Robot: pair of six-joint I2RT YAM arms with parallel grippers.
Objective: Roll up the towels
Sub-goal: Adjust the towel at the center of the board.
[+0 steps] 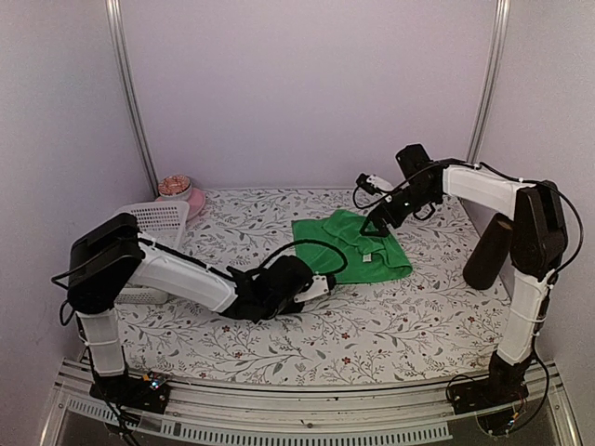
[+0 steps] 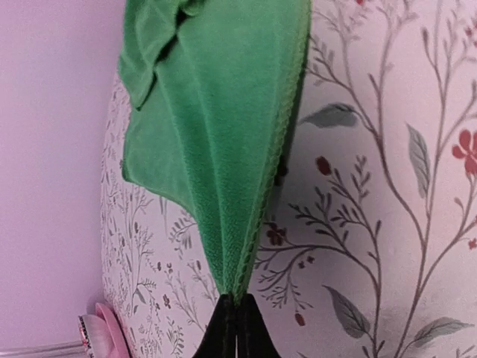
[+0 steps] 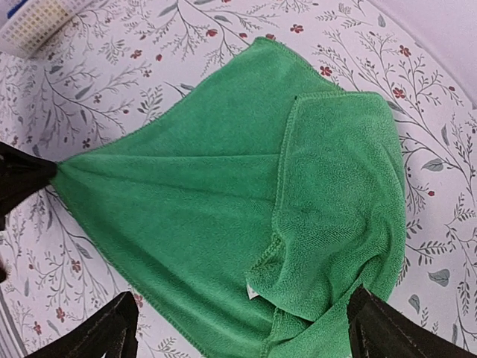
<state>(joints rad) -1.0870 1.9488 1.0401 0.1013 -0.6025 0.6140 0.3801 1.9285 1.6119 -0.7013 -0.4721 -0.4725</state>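
The plain green towel (image 1: 358, 249) lies spread on the flowered table, with its far right part folded over itself. My left gripper (image 1: 326, 282) is shut on the towel's near left corner (image 2: 237, 287), low over the table, and the cloth fans out from its tips. In the right wrist view the towel (image 3: 216, 194) fills the middle of the frame. My right gripper (image 3: 246, 335) is open and hovers over the towel's folded far part (image 1: 376, 229), holding nothing. The left fingers (image 3: 22, 179) show at that view's left edge. The yellow-lime towel is out of view.
A white mesh basket (image 1: 156, 223) sits at the left, partly behind my left arm, and shows again in the right wrist view (image 3: 33, 19). A pink bowl (image 1: 189, 197) stands behind it (image 2: 100, 332). A dark cylinder (image 1: 488, 251) stands by the right arm.
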